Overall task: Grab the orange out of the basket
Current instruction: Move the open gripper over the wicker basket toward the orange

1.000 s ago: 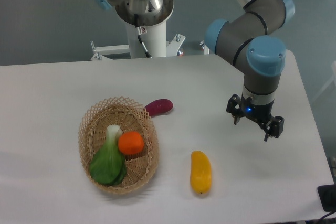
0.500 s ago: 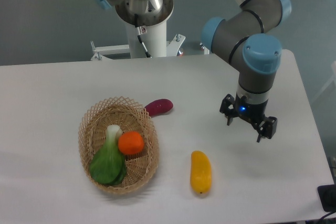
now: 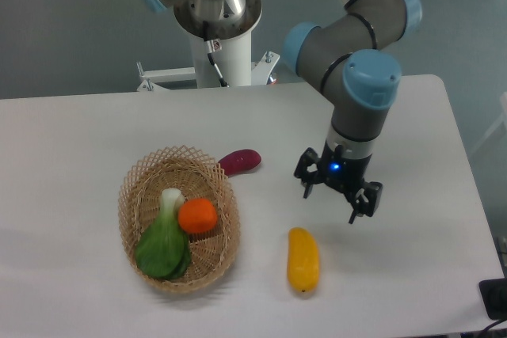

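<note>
I can read no brand, label or writing anywhere here; the only mark on me is a small blue light glowing on my wrist, just above my jaws (image 3: 337, 195).

My arm comes down from the upper right, bends through grey links with blue joint caps, and ends in a wrist pointing slantingly down at the surface (image 3: 71, 132). My jaws hang spread apart with nothing between them, one finger toward the left and one lower to the right, above bare white surface. They sit up and to the right of the yellow fruit (image 3: 303, 259), near it but not touching.

The orange (image 3: 197, 216) lies inside the basket (image 3: 131, 187), toward its right wall, touching the green leafy vegetable (image 3: 163, 244) whose white stalk points up beside it. The basket stands on the left half of the surface, well apart from my jaws. A purple vegetable (image 3: 239, 161) lies on the surface just outside the basket's upper right rim, between the basket and me.
</note>
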Available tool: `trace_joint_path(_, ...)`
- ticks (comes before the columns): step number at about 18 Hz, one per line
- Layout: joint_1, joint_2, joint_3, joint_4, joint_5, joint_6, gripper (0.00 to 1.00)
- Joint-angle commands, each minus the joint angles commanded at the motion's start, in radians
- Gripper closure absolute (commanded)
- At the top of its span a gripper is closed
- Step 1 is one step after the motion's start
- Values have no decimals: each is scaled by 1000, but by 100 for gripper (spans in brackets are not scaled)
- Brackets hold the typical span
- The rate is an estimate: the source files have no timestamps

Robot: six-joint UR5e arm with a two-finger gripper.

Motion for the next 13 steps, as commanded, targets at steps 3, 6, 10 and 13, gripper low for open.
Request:
trace_joint_path(3,-28,-3,3,6,-18,-12,0)
trace_joint_path(6,-63,-14,-3,28,-41,-11,0)
trace_joint_path(10,-113,-35,-3,32,-37,41,0)
trace_joint_path(13,-159,-28,-21,31,-34,83,0)
